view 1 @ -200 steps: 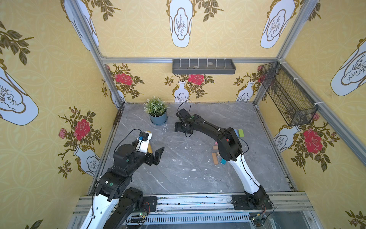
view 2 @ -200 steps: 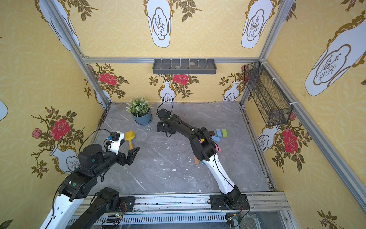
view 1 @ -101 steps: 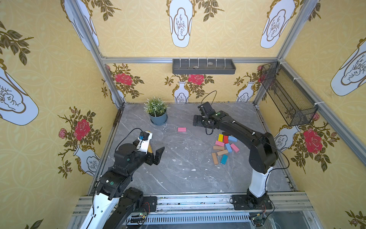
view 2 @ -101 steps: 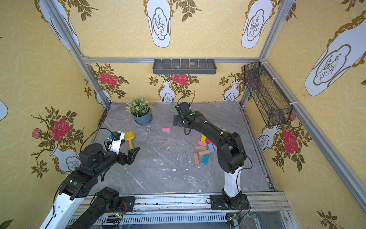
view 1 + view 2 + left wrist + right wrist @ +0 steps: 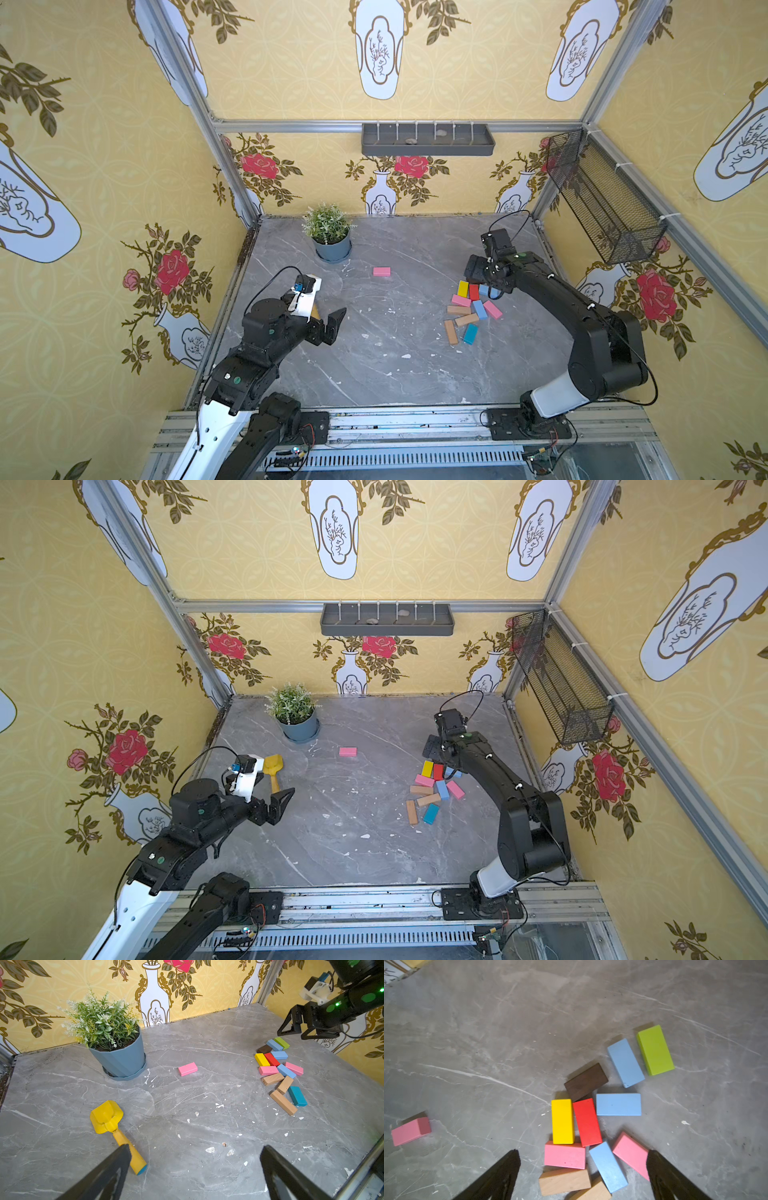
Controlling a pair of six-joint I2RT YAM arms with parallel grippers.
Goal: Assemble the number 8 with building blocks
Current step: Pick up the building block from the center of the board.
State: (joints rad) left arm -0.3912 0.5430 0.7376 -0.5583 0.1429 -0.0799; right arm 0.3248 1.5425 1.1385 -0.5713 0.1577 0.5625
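My right jaws stand wide apart and hold nothing, hovering over the far end of the heap of building blocks [image 5: 586, 1122], which lie jumbled flat on the table [image 5: 374, 374] on my right side. One pink block [image 5: 381, 271] lies alone, well apart from the heap, near the potted plant [image 5: 328, 232]. My left jaws are wide open too, empty, by the handle of the yellow scoop [image 5: 106, 1116].

Black jointed arms [image 5: 552, 291], white base links [image 5: 557, 399]
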